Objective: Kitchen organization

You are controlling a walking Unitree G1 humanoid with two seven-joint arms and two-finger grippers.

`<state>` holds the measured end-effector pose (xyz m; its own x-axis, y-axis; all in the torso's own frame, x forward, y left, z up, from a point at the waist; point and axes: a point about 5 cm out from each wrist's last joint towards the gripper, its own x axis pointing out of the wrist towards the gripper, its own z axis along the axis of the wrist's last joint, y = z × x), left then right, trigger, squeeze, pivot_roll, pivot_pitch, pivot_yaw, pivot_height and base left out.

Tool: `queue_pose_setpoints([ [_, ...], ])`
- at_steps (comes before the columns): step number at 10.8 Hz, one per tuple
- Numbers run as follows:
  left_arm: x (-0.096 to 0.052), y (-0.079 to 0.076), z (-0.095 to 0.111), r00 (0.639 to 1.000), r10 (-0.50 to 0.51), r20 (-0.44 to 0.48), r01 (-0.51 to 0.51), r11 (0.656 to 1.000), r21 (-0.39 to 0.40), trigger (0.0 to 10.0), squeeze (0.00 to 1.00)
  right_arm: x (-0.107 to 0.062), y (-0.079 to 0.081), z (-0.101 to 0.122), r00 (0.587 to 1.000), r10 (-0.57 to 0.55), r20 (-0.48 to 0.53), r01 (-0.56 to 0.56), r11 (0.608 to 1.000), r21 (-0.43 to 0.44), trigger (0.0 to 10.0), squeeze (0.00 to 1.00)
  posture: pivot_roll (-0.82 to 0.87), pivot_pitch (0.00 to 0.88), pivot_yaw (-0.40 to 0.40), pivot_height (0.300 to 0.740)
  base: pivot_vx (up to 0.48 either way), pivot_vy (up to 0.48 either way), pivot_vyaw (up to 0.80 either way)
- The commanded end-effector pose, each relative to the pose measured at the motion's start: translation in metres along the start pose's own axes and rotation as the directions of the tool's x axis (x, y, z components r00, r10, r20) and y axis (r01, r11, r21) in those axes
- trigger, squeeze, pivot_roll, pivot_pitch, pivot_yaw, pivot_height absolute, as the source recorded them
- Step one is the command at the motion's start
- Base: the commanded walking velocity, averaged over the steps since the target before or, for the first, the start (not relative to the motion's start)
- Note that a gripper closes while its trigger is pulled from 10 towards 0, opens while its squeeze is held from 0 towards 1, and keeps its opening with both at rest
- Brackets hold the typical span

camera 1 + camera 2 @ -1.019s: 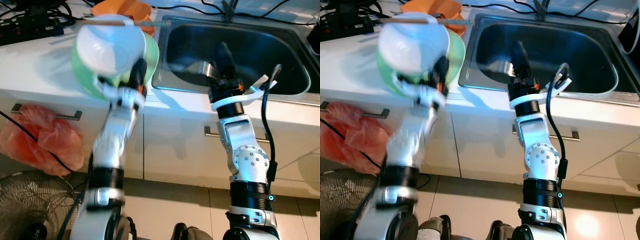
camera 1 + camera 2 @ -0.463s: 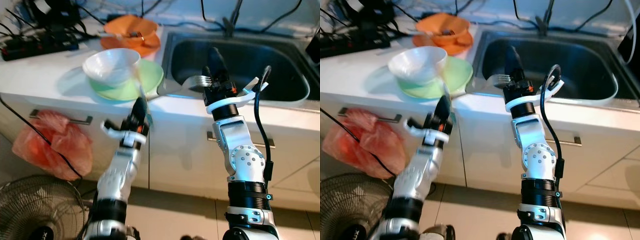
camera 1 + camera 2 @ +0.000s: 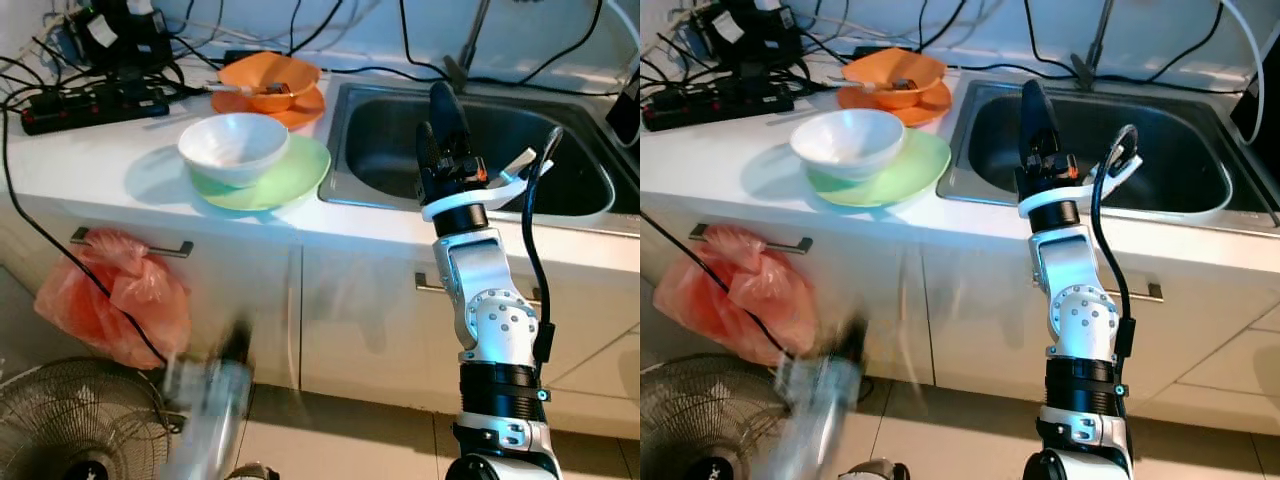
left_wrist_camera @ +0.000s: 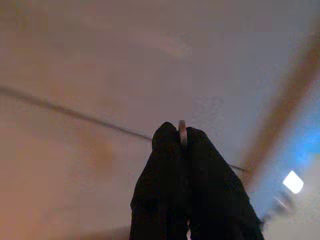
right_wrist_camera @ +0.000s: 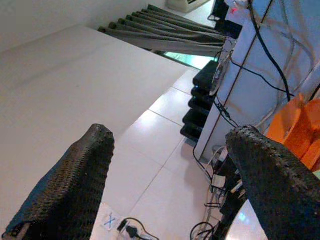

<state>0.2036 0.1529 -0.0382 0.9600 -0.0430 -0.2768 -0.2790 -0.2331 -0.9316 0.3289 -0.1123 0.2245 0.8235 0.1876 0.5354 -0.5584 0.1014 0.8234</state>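
At the upper left of the head view, a black power strip (image 3: 85, 103) with tangled cables lies on the white counter (image 3: 90, 160). At the left edge, lower down, a red plastic bag (image 3: 110, 310) hangs from a cabinet handle, and a floor fan (image 3: 70, 430) occupies the lower left corner. The left arm (image 3: 205, 400) appears as a blur low in front of the cabinet; in the left wrist view the left gripper (image 4: 183, 136) has its fingers pressed together with a thin pale edge between the tips.

Left of centre on the counter, a white bowl (image 3: 234, 146) rests on a green plate (image 3: 285, 178). Behind it, an orange bowl (image 3: 268, 76) sits on an orange plate.

Right of centre, the right gripper (image 3: 440, 115) points upward in front of the steel sink (image 3: 560, 150), fingers spread wide and holding nothing.
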Motion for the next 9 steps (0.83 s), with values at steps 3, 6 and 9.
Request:
queue_pose_setpoints([
  [3,0.0562,-0.2763,-0.2185,0.637,-0.629,-0.446,0.646,0.751,-0.136,10.0,0.0,0.0087,0.0134,-0.0143,0.998,0.054,0.027,-0.056,0.995,0.088,10.0,0.0,0.1,0.165,-0.037,0.74,0.0,0.0,0.0],
  [6,0.0562,-0.2763,-0.2185,0.637,-0.629,-0.446,0.646,0.751,-0.136,10.0,0.0,0.0087,0.0134,-0.0143,0.998,0.054,0.027,-0.056,0.995,0.088,10.0,0.0,0.1,0.165,-0.037,0.74,0.0,0.0,0.0],
  [9,0.0562,-0.2763,-0.2185,0.637,-0.629,-0.446,0.646,0.751,-0.136,10.0,0.0,0.0087,0.0134,-0.0143,0.998,0.054,0.027,-0.056,0.995,0.088,10.0,0.0,0.1,0.165,-0.037,0.74,0.0,0.0,0.0],
])
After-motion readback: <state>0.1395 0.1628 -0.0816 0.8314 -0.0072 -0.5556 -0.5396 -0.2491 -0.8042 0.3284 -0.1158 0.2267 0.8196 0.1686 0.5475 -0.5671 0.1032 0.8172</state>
